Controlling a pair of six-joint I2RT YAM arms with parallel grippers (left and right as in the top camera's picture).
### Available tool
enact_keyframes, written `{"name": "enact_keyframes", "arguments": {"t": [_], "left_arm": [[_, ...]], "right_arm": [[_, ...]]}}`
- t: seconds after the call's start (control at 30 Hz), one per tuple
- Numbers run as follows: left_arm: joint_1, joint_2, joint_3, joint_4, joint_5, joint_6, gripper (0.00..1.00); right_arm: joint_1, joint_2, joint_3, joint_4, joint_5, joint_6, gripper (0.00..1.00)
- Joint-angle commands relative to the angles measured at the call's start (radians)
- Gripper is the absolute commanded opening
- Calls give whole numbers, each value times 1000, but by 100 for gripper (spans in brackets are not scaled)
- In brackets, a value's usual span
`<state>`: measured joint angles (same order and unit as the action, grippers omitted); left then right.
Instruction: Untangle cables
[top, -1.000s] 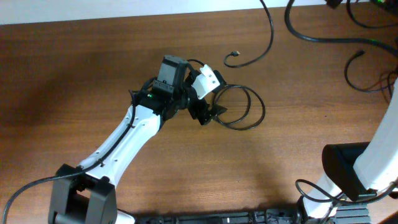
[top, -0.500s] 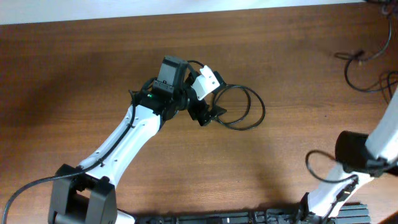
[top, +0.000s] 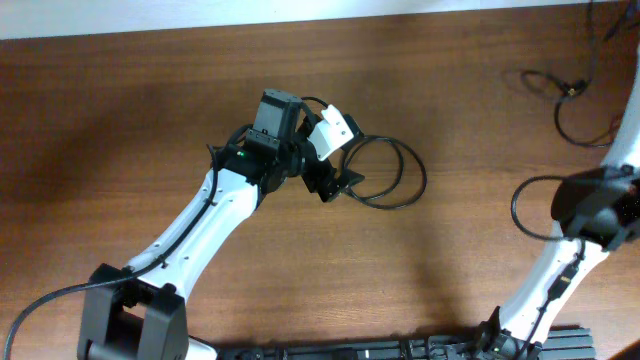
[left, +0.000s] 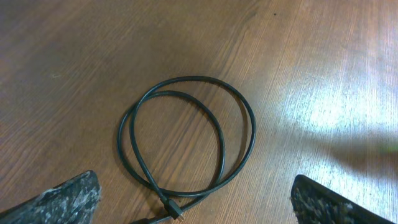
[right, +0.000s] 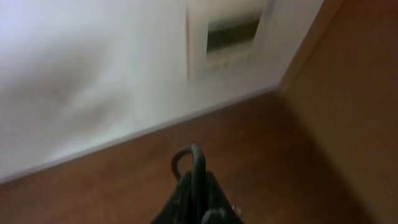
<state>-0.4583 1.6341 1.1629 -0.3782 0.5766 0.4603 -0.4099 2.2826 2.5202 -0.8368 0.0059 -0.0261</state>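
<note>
Our left hand (top: 338, 183) is released, its fingers spread wide, and it hovers over the coiled cable (top: 424, 178) without touching it. That cable lies flat in a double loop on the surface (top: 120, 120) near the middle, with a plug end on the side nearest the hand. Our right hand (right: 196, 202) is clenched on a second cable (right: 198, 163), and a small loop of it stands up from the closed fingers. More cord (top: 570, 88) curls at the far right edge; we cannot tell if it is the same one.
</note>
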Motion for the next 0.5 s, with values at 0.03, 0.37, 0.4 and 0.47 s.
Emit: {"name": "enact_keyframes", "arguments": {"t": [0.03, 0.37, 0.4, 0.47], "left_arm": [[0, 7, -1, 2, 11, 5, 99], [12, 7, -1, 3, 1, -116, 99], [25, 7, -1, 3, -1, -146, 99], [67, 6, -1, 2, -68, -267, 99]], "right_arm": [[3, 78, -4, -68, -45, 9, 64], [16, 40, -2, -418, -416, -105, 99], [26, 34, -2, -467, -422, -126, 99], [68, 29, -2, -568, -422, -192, 99]]}}
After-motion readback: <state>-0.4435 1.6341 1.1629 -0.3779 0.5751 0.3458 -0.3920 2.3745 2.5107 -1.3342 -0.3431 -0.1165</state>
